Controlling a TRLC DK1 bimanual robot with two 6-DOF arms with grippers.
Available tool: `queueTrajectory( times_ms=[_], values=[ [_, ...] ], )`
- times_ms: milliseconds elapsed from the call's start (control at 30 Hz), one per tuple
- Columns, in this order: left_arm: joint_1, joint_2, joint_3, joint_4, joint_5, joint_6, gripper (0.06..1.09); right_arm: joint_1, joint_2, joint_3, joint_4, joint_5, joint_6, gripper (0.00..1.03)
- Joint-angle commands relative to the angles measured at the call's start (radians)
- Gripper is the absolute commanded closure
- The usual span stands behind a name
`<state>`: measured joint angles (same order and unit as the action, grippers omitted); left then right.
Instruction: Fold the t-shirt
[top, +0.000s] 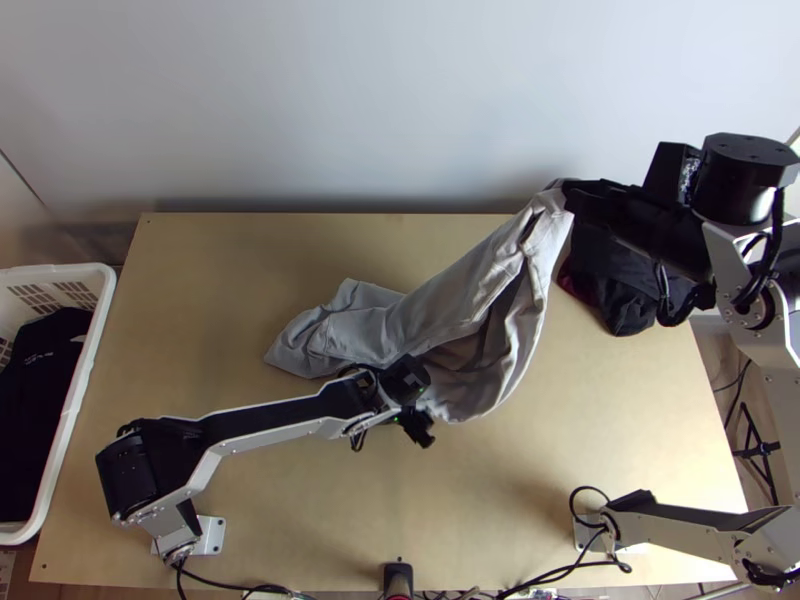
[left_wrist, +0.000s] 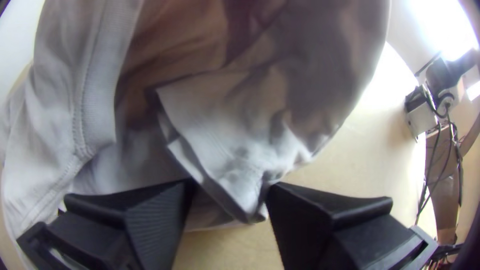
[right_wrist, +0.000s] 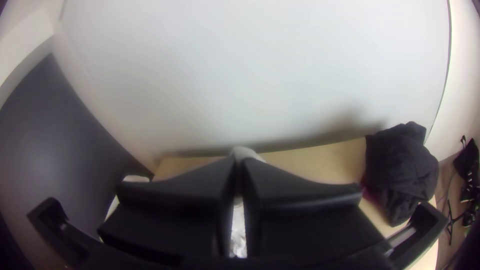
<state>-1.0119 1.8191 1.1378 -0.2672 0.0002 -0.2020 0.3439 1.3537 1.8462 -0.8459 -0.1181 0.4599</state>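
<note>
The light grey t-shirt (top: 450, 300) hangs from my right gripper (top: 568, 188) above the table's far right part. Its other end lies bunched on the middle of the table. My left gripper (top: 412, 420) is low at the shirt's near edge. In the left wrist view, the fingers of my left gripper (left_wrist: 230, 200) stand apart, with a folded corner of the t-shirt (left_wrist: 220, 130) between and just beyond their tips. In the right wrist view, my right gripper (right_wrist: 239, 172) is shut on a bit of the t-shirt (right_wrist: 245, 152).
Dark cloth (top: 620, 285) lies heaped at the table's far right, below the right arm. A white basket (top: 75, 390) with dark clothing stands off the left edge. Behind the table (top: 230, 300) rises a pale wall (top: 350, 100).
</note>
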Motion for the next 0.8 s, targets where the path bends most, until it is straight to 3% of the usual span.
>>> queueTrajectory(
  times_ms=[0, 33, 467, 767],
  values=[
    [0.009, -0.066, 0.007, 0.002, 0.000, -0.050, 0.96, 0.000, -0.002, -0.033, 0.007, 0.000, -0.006, 1.00],
    [0.009, -0.078, 0.007, 0.002, 0.000, -0.053, 1.04, 0.000, -0.002, -0.039, 0.010, 0.000, -0.006, 1.00],
    [0.104, -0.290, 0.056, -0.106, 0.000, -0.062, 1.04, 0.004, -0.010, -0.119, 0.062, 0.000, -0.003, 1.00],
    [0.328, -0.443, 0.312, -0.299, 0.000, -0.043, 1.04, 0.004, -0.011, -0.117, 0.085, 0.000, 0.002, 1.00]
  ],
)
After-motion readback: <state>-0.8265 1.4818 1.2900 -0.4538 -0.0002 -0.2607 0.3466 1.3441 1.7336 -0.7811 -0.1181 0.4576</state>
